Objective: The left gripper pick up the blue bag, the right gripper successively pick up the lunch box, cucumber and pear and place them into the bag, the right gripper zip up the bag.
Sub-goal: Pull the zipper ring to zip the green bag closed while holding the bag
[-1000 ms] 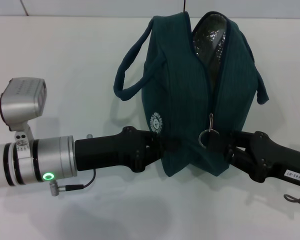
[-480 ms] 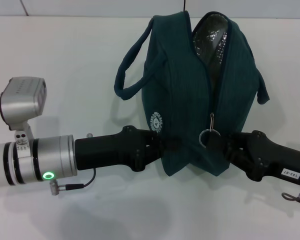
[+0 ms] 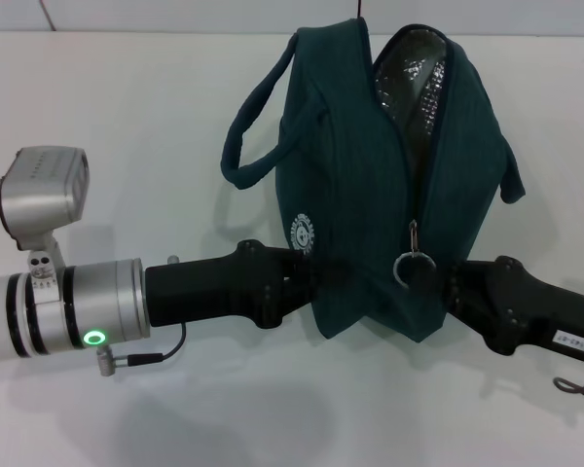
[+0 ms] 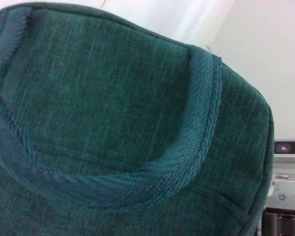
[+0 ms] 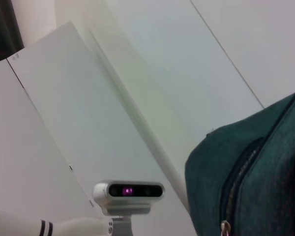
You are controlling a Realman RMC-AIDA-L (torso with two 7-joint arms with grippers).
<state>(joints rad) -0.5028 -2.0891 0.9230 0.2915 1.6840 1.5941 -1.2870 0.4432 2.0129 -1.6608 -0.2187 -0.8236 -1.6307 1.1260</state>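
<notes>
The blue bag (image 3: 355,175) stands upright on the white table, its zipper open at the top so the silver lining (image 3: 409,78) shows. My left gripper (image 3: 316,282) reaches in from the left and is shut on the bag's lower left side. The ring zipper pull (image 3: 414,266) hangs low on the bag's front. My right gripper (image 3: 436,282) sits right beside it on the lower right. The left wrist view is filled by the bag's fabric (image 4: 113,113) and a loop handle (image 4: 196,132). The right wrist view catches the bag's corner (image 5: 265,167). Lunch box, cucumber and pear are out of view.
The white table (image 3: 127,126) lies under and around the bag. The silver camera block (image 3: 44,195) rides on my left wrist. A thin cable (image 3: 579,384) dangles under the right arm. My left wrist camera (image 5: 128,191) shows in the right wrist view.
My right gripper has closed at the bag's base, and the ring pull has shifted a little right. The left arm has hardly moved.
</notes>
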